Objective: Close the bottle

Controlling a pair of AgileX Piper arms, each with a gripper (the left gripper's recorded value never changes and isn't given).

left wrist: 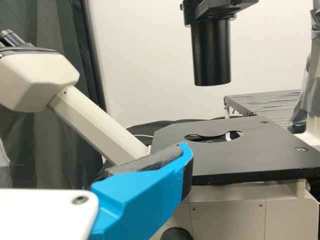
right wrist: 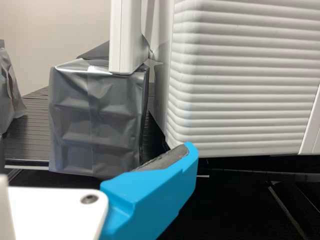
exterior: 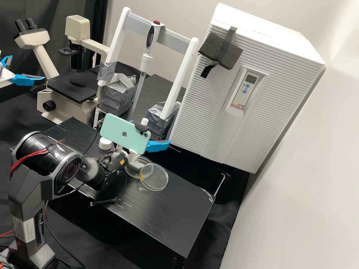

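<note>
White cap (exterior: 106, 142) near right gripper (exterior: 157, 144)

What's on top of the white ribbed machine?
A black foam block sits over the front top edge of the white machine, strapped down with black tape. Whatever the foam covers on the casing is hidden.

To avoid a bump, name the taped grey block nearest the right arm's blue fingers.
The taped block beside the white ribbed cabinet, just beyond the right fingers; the other taped block stands farther off, by the microscope.
</note>
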